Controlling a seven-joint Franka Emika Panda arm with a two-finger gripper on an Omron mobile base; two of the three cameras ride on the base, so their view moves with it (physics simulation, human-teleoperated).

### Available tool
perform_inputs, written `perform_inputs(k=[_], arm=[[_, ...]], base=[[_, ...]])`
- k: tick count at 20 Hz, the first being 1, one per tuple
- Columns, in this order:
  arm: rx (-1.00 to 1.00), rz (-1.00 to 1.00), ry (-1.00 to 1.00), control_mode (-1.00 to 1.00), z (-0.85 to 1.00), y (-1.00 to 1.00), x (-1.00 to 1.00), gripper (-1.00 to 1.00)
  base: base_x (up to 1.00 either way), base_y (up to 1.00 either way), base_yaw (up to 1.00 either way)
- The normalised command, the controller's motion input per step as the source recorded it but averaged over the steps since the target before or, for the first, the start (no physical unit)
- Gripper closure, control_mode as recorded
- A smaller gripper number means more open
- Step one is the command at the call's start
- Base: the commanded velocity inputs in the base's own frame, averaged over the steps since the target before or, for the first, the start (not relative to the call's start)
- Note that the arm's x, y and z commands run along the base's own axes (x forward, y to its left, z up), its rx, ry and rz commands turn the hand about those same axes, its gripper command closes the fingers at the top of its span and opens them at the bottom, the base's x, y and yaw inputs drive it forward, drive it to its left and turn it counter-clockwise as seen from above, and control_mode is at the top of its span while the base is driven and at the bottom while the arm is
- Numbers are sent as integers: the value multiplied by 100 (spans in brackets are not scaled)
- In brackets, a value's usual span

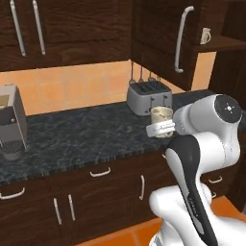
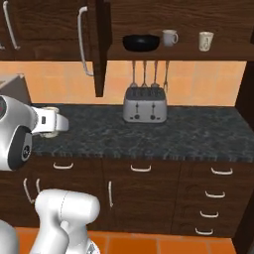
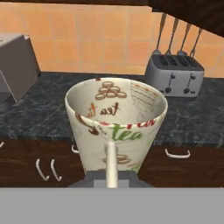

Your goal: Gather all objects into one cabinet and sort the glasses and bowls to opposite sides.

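Dark granite counter, toaster as landmark. Open wall cabinet above toaster holds black bowl, grey mug, one cream cup. Gripper pinches second cream cup, left of toaster. Light, rigid, probably slick; keep upright.

A cream cup is showing brown and green "tea" lettering with red touches on its wall. On the dark brown cabinet shelf a glossy black bowl, a pale grey mug and another cream cup are sitting. The silver toaster is standing on a black-speckled counter before orange tiles.
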Motion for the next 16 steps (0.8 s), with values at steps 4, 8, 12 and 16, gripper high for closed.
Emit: perform_inputs(k=[4, 8, 12, 16], arm=[[0, 0, 0, 100, 0, 0, 0, 100], [0, 0, 0, 100, 0, 0, 0, 100], [0, 0, 0, 100, 0, 0, 0, 100], [0, 0, 0, 100, 0, 0, 0, 100]], base=[[-80, -59, 6], [72, -93, 3], [84, -99, 10], [3, -81, 15]])
